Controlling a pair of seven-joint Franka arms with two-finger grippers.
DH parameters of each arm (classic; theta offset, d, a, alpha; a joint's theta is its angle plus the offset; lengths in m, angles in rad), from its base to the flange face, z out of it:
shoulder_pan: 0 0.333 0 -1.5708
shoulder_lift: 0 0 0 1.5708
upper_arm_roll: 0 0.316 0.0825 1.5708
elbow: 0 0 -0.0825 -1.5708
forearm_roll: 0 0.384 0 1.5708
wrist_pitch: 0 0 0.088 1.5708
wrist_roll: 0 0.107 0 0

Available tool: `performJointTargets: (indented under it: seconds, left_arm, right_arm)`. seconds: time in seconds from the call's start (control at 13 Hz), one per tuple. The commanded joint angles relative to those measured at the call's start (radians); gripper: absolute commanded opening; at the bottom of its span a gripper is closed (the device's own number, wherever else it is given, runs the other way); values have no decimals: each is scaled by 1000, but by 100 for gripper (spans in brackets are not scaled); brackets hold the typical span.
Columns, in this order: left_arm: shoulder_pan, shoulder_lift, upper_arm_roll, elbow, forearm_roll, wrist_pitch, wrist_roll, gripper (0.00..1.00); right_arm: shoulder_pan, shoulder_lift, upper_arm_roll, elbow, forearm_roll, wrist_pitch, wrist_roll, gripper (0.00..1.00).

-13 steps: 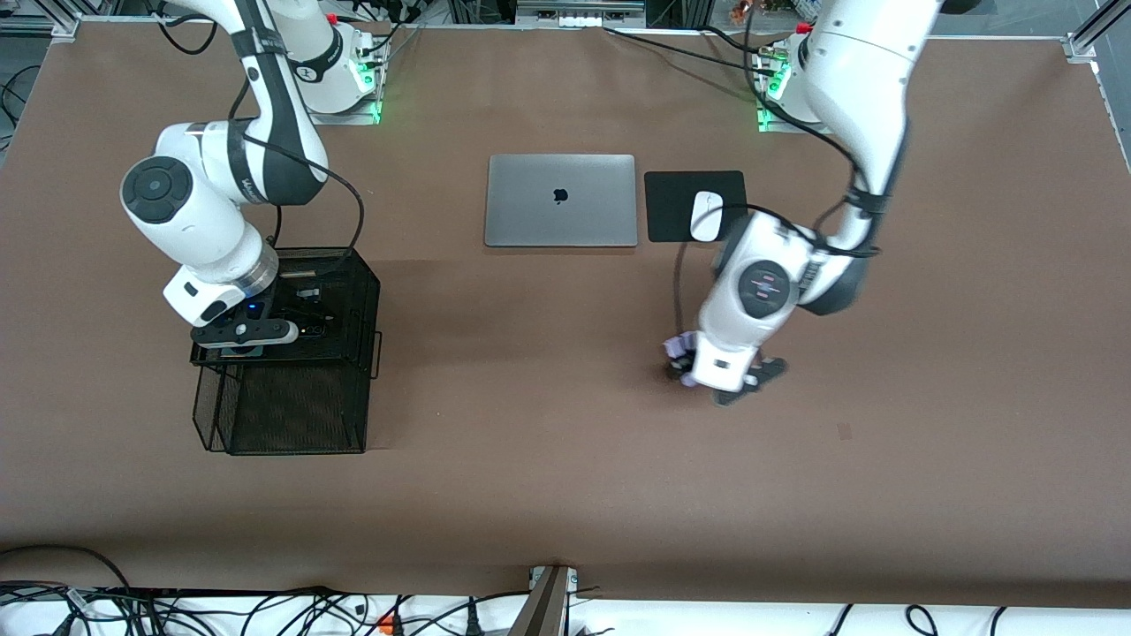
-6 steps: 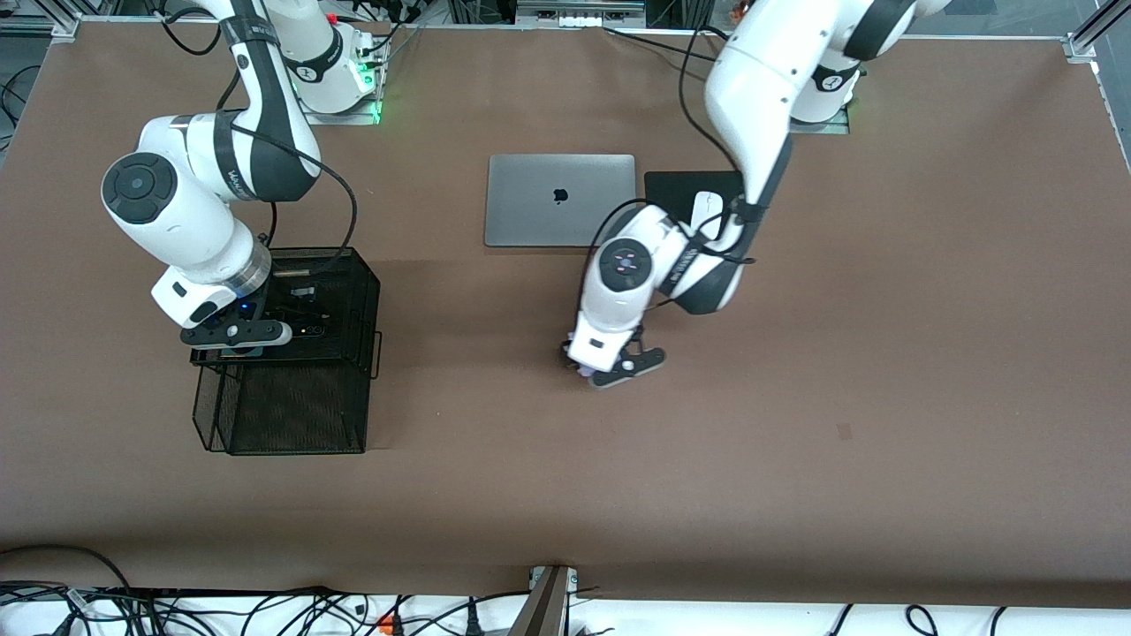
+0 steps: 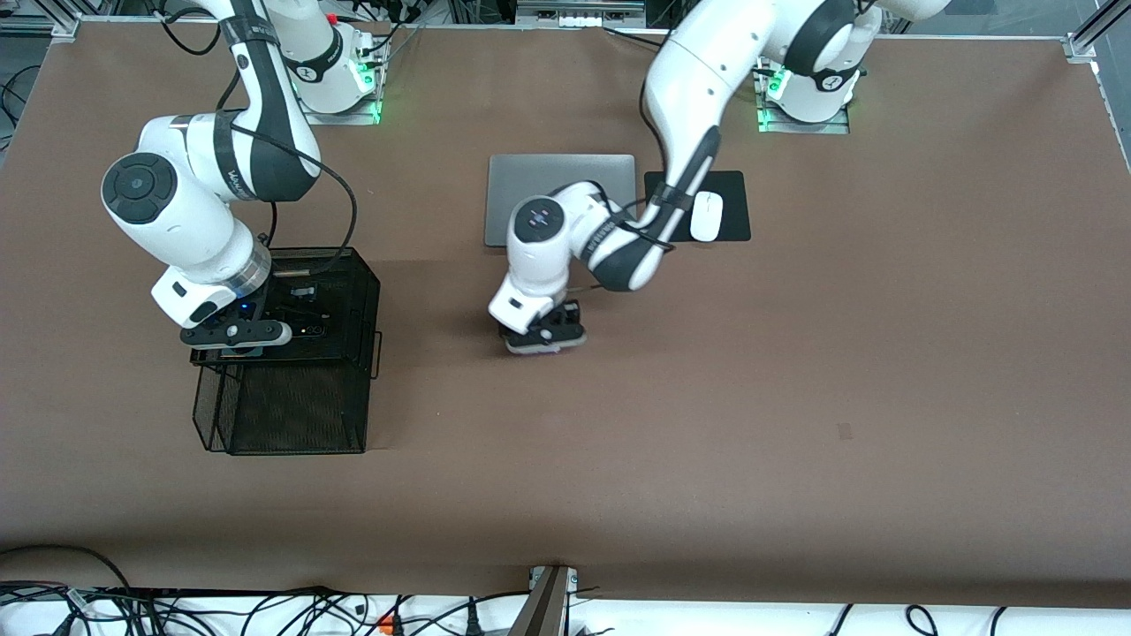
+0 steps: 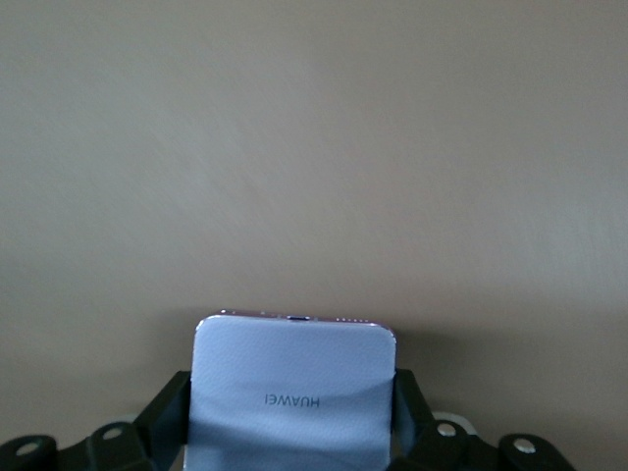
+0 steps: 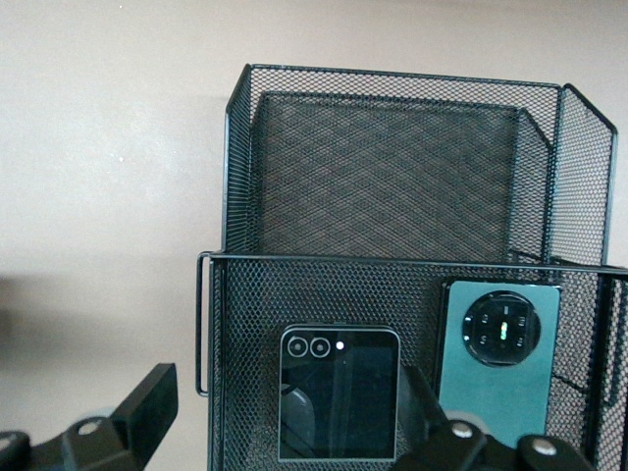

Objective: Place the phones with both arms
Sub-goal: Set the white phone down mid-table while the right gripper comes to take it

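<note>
My left gripper (image 3: 539,332) hangs over bare table between the laptop and the mesh tray. It is shut on the pale lilac-white phone (image 4: 292,388), one finger on each long edge. My left gripper (image 4: 292,407) shows only brown table past the phone. In the front view the hand hides that phone. My right gripper (image 3: 237,334) hovers open over the black mesh tray (image 3: 292,424). Below my right gripper (image 5: 289,417) the small black phone (image 5: 340,392) and the long dark green phone (image 5: 500,368) lie side by side in the tray's upper tier (image 5: 226,294).
A closed grey laptop (image 3: 560,177) lies mid-table toward the bases, partly covered by my left arm. Beside it a white mouse (image 3: 706,216) sits on a black pad (image 3: 733,190). The tray's lower tier (image 5: 392,167) juts out toward the front camera.
My left arm has swung the lilac phone across the table toward the right arm's end. The right arm shifted slightly early on, then held still over the tray.
</note>
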State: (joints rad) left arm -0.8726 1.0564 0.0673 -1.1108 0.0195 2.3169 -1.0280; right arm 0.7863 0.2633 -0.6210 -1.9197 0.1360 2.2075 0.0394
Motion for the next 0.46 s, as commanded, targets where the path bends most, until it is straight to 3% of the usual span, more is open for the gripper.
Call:
performJointTargets:
  seconds: [0.0, 0.08, 0.15, 0.23, 0.39]
  left_arm:
    - [-31, 42, 25, 60, 30, -19, -15, 4]
    - [-34, 40, 25, 60, 30, -17, -15, 4]
    - [-32, 40, 26, 62, 30, -13, -15, 22]
    - [-32, 39, 40, 66, 30, -8, -18, 99]
    - [-26, 17, 68, 69, 28, -19, -9, 100]
  right_arm:
    - [-2, -21, -3, 59, 14, -119, 16, 99]
    - [-4, -15, -6, 98, 14, -176, 17, 99]
    - [-9, -13, -6, 120, 14, -207, 17, 99]
    - [-13, -13, -6, 120, 14, -210, 17, 99]
    - [-13, -13, -6, 120, 13, -210, 20, 99]
